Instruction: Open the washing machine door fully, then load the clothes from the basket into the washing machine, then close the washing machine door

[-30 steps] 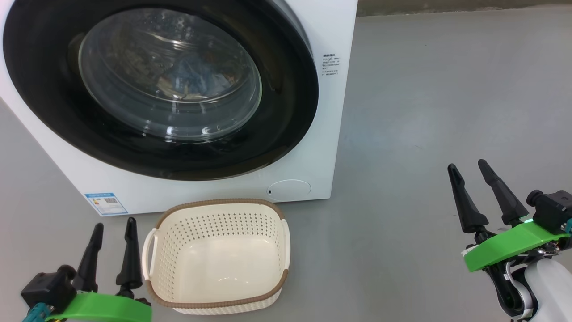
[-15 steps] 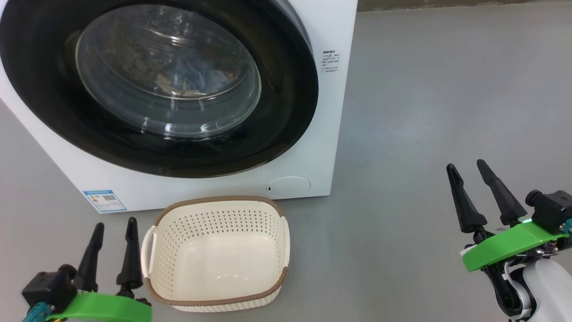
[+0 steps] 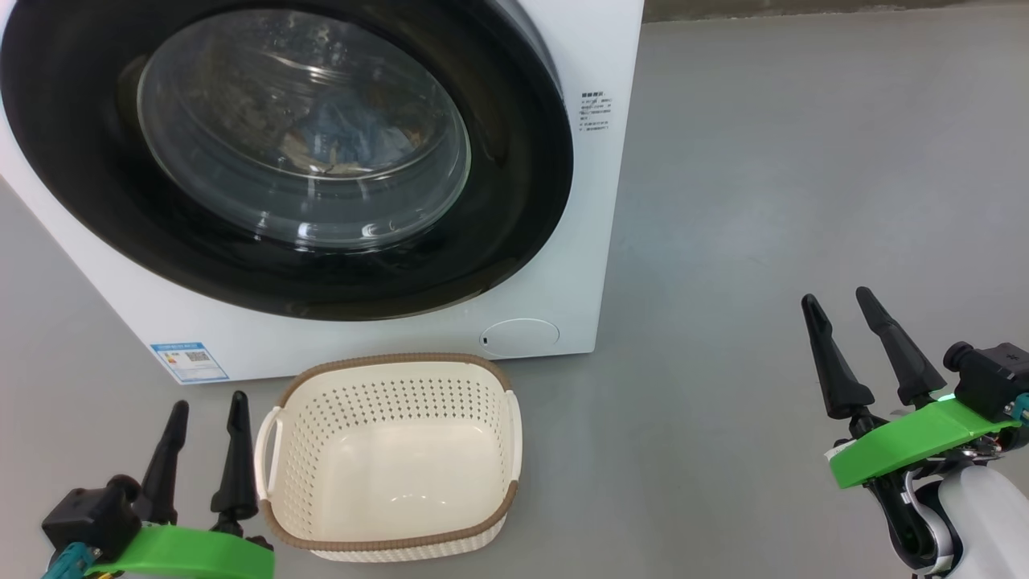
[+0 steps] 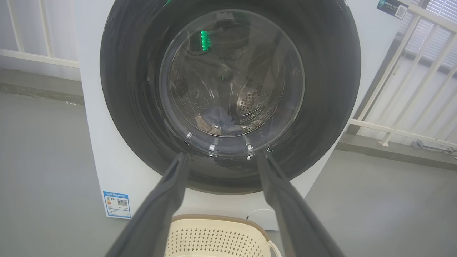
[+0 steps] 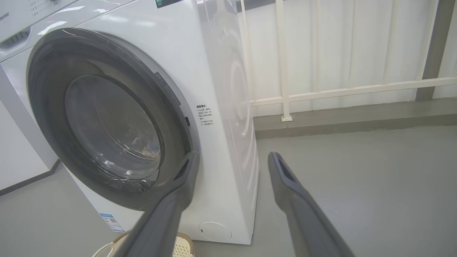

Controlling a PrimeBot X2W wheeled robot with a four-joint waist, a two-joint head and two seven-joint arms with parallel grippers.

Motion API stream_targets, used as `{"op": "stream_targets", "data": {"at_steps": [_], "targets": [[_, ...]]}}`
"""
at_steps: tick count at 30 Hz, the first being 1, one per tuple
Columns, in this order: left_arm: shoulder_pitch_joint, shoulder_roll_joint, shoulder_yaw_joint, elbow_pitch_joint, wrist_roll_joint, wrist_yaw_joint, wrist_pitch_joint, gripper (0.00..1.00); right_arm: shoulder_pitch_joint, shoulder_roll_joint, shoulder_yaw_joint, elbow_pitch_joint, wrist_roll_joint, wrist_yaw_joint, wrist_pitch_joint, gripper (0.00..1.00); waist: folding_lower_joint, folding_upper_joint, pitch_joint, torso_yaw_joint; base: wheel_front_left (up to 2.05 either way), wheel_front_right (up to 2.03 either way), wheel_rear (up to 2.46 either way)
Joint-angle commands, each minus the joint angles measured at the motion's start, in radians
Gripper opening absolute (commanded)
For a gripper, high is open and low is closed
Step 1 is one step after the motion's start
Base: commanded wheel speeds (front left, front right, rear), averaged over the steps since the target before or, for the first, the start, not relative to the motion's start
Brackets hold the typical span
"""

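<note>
The washing machine (image 3: 587,241) stands white on the grey floor, its door (image 3: 514,161) shut flush against the front. Through the glass bowl (image 3: 305,137) light blue clothes (image 3: 346,133) lie in the drum; the same clothes (image 4: 219,119) appear in the left wrist view. The cream basket (image 3: 390,458) sits on the floor before the machine with nothing in it. My left gripper (image 3: 207,402) is open beside the basket's left handle. My right gripper (image 3: 836,296) is open over bare floor, well right of the machine. Both hold nothing.
A white railing (image 5: 339,91) and a low kerb run behind and to the right of the machine. A blue label (image 3: 189,362) and a round cap (image 3: 518,338) sit low on the machine's front. Grey floor (image 3: 764,201) stretches to the right.
The head camera's picture is nearly the same as before. Both grippers, the basket and the door kept their places.
</note>
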Motion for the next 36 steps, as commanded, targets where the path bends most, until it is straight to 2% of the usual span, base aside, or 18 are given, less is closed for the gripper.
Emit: {"op": "stream_targets", "data": {"at_steps": [1, 10, 11, 16, 22, 26, 36], "targets": [[-0.040, 0.030, 0.029, -0.014, -0.006, 0.006, -0.004, 1.00, -0.001, -0.010, 0.009, -0.021, -0.004, 0.000, -0.005, 1.00, 0.0000, 0.0000, -0.001, 0.000, 0.00, 0.00, 0.00], [-0.037, 0.032, 0.022, -0.014, -0.021, 0.004, 0.001, 1.00, 0.000, -0.010, 0.008, -0.019, -0.004, 0.000, -0.005, 1.00, 0.0000, 0.0000, -0.006, 0.001, 0.00, 0.00, 0.00], [0.001, 0.002, -0.008, 0.003, -0.018, 0.000, 0.001, 0.00, 0.001, 0.004, -0.003, 0.003, 0.001, 0.000, 0.000, 0.00, 0.0000, 0.0000, -0.006, 0.001, 0.00, 0.00, 0.00], [0.040, -0.033, -0.015, 0.047, -0.023, -0.001, 0.003, 0.00, 0.050, 0.046, 0.012, 0.054, 0.005, 0.000, 0.002, 0.00, 0.0000, 0.0000, -0.007, 0.001, 0.00, 0.00, 0.00], [0.040, -0.037, -0.004, 0.041, -0.075, -0.001, 0.022, 0.00, 0.055, 0.056, -0.005, 0.048, 0.054, 0.000, 0.019, 0.00, 0.0016, 0.0000, -0.010, 0.001, 0.00, 0.00, 0.00], [0.040, -0.040, 0.002, 0.036, -0.110, -0.001, 0.034, 0.00, 0.058, 0.063, -0.016, 0.045, 0.087, 0.000, 0.031, 0.00, 0.0002, 0.0000, -0.010, 0.001, 0.00, 0.00, 0.00], [0.039, -0.049, 0.020, 0.025, -0.207, -0.001, 0.065, 0.00, 0.064, 0.081, -0.046, 0.035, 0.177, 0.000, 0.062, 0.00, 0.0000, 0.0000, -0.013, 0.001, 0.00, 0.00, 0.00]]}}
